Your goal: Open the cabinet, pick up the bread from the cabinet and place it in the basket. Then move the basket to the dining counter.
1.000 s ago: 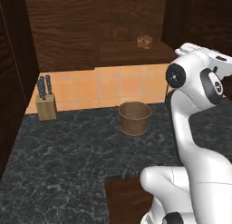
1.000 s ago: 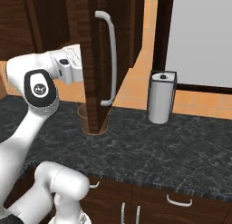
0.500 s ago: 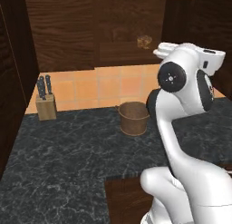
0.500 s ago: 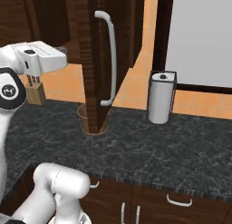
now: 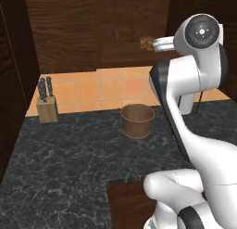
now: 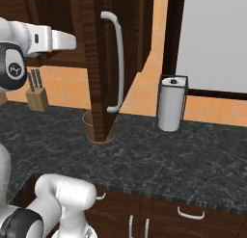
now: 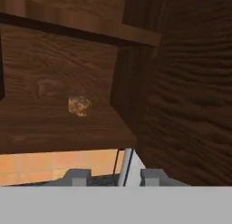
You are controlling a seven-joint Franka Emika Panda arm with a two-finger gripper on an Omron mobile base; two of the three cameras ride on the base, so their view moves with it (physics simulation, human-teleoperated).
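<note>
Tan bread [image 7: 79,105] squat on cabinet [image 7: 181,82] shelf, no clear long axis; tool [image 7: 111,177] part-open, empty.

Black marbled counter [image 5: 69,158] runs along wall. Orange tile backsplash [image 5: 106,89] behind it. Wooden knife block [image 5: 47,107] with dark handles at back left, against tiles. Paper towel roll [image 6: 172,103] upright in holder, right side. Dark wood lower cabinet fronts [image 6: 193,218] below counter edge, silver pulls. Pale grey panel [image 6: 212,39] upper right.

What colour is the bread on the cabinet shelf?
Tan, light brown; the bread shows best in the hand view.
</note>
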